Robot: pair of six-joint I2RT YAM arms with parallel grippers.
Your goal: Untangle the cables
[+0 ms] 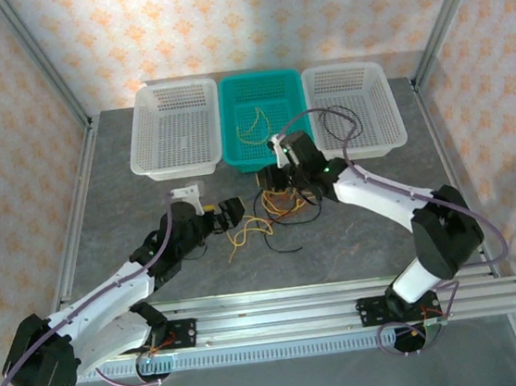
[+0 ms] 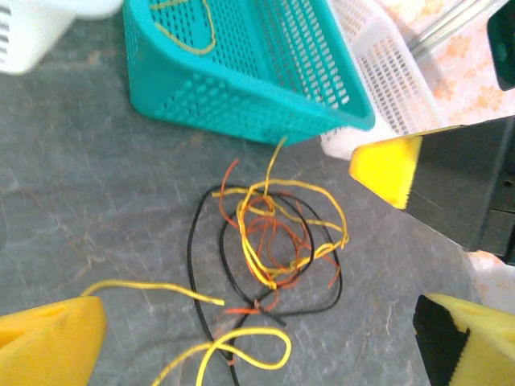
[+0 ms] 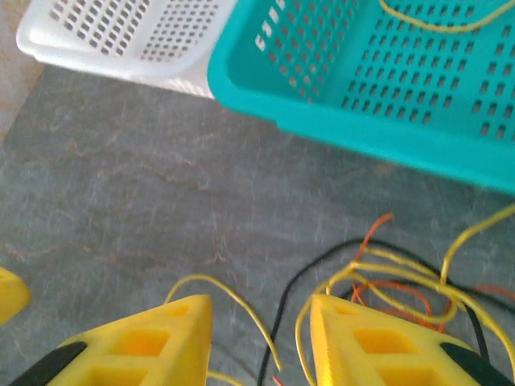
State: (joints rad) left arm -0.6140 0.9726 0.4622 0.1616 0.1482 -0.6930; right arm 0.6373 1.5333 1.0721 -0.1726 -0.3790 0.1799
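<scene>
A yellow cable [image 1: 252,124] lies in the teal basket [image 1: 245,162] and a black cable [image 1: 343,137] in the right basket [image 1: 374,149], yet most work seems left: the tangle [image 1: 273,205] sits on the table [image 1: 356,238] between the wide-open left gripper [image 1: 227,213] and the part-open right gripper [image 3: 261,330].

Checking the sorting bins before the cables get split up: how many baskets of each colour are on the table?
White baskets: 2, left and right
Teal basket: 1
Total: 3
</scene>
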